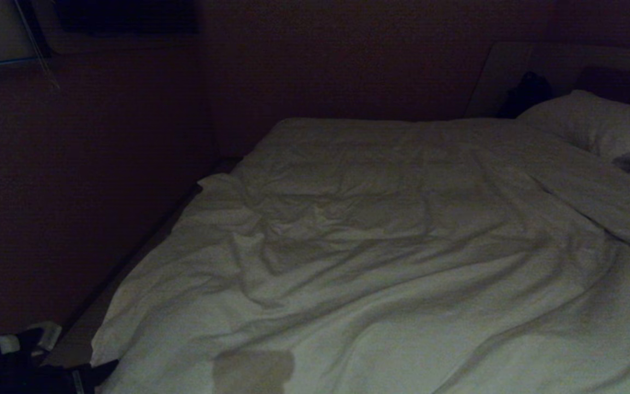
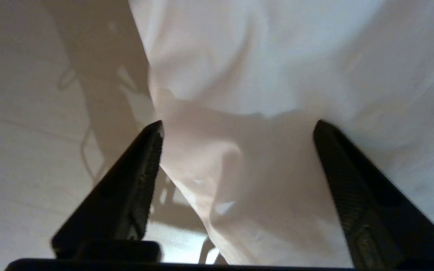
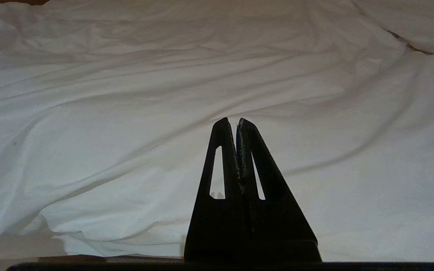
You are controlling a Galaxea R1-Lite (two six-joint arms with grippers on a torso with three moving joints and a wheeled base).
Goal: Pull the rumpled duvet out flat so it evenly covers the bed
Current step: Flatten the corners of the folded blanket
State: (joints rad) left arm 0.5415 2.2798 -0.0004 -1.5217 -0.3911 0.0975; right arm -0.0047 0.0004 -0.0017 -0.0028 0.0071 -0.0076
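The white duvet (image 1: 375,246) lies spread and wrinkled over the bed (image 1: 80,334), reaching up toward the pillow (image 1: 594,120) at the far right. In the left wrist view a hanging corner of the duvet (image 2: 239,56) droops past the bed's side over the pale floor (image 2: 32,131). My left gripper (image 2: 238,123) is open wide around that corner, and the cloth sits loose between the fingers, not pinched. My right gripper (image 3: 231,119) is shut and empty, hovering low over the duvet (image 3: 126,113). Only the left gripper's fingers show in the head view.
A dark wall runs along the far side of the bed. The headboard (image 1: 621,82) and a dark object (image 1: 528,93) stand behind the pillow. A dark part of my left arm (image 1: 14,366) shows by the bed's near left corner.
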